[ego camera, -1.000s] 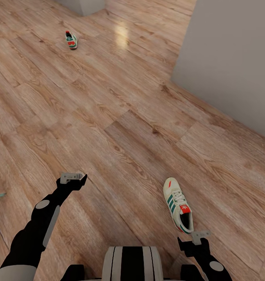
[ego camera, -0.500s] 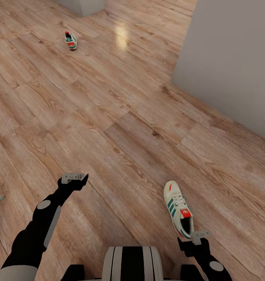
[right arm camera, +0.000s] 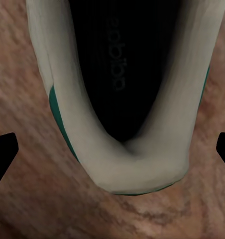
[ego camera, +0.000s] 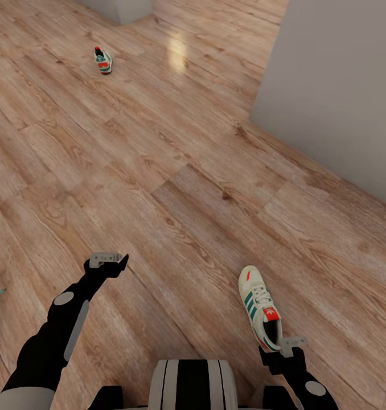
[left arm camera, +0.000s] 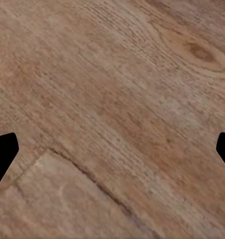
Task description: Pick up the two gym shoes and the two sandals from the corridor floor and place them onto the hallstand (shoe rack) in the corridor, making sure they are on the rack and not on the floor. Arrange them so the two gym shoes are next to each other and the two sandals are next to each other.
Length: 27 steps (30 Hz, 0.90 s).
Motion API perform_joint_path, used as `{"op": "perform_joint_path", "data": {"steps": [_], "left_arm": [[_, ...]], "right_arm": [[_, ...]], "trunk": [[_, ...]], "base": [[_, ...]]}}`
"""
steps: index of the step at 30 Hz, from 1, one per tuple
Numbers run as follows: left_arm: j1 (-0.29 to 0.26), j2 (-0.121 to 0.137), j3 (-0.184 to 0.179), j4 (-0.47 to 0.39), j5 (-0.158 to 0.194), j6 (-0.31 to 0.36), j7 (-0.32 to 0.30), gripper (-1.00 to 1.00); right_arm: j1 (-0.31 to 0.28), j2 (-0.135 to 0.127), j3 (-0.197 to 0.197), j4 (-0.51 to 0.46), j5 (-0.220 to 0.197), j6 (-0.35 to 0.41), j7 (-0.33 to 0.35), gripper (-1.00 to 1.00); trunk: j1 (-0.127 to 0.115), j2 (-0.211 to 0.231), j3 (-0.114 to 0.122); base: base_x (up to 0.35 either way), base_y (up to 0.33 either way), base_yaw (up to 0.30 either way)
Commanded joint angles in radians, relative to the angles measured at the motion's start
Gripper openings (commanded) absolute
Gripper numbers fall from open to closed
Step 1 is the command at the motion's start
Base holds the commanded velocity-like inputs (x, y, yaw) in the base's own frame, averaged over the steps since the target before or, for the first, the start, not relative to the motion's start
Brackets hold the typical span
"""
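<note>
nearer now, wide right tool (ego camera: 291, 345) over gym shoe (ego camera: 260, 306) heel, bare corridor floor (ego camera: 176, 188) around.

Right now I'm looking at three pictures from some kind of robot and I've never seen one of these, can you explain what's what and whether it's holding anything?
It is a simulated wheeled robot with two black arms. The big picture looks down from its head: the left gripper hangs over the wooden floor, and the right gripper sits at the heel of a white sneaker with green stripes. A second sneaker lies far off up the corridor, and a grey wall stands on the right. The other two pictures come from cameras near each gripper: one sees bare planks, the other looks down into the near sneaker's heel opening. Both grippers are open and hold nothing.
</note>
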Motion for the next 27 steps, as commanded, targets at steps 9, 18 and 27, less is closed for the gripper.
{"op": "perform_joint_path", "data": {"steps": [9, 18, 27], "left_arm": [[-0.001, 0.000, 0.007, -0.001, 0.001, 0.007, -0.006, 1.00], [-0.001, 0.000, 0.009, -0.002, 0.002, 0.007, -0.006, 1.00], [-0.001, -0.001, 0.009, -0.002, 0.002, 0.006, -0.006, 1.00]], "right_arm": [[0.000, 0.000, -0.002, -0.002, 0.009, 0.005, 0.005, 1.00], [0.000, 0.000, -0.002, -0.002, 0.008, 0.004, 0.005, 1.00], [0.000, 0.000, -0.002, -0.002, 0.009, 0.005, 0.005, 1.00]], "trunk": [[0.000, 0.000, -0.001], [0.000, 0.000, -0.001], [0.000, 0.000, -0.001]], "base": [[0.006, 0.000, 0.000], [0.079, 0.000, 0.000], [0.010, 0.000, 0.000]]}}
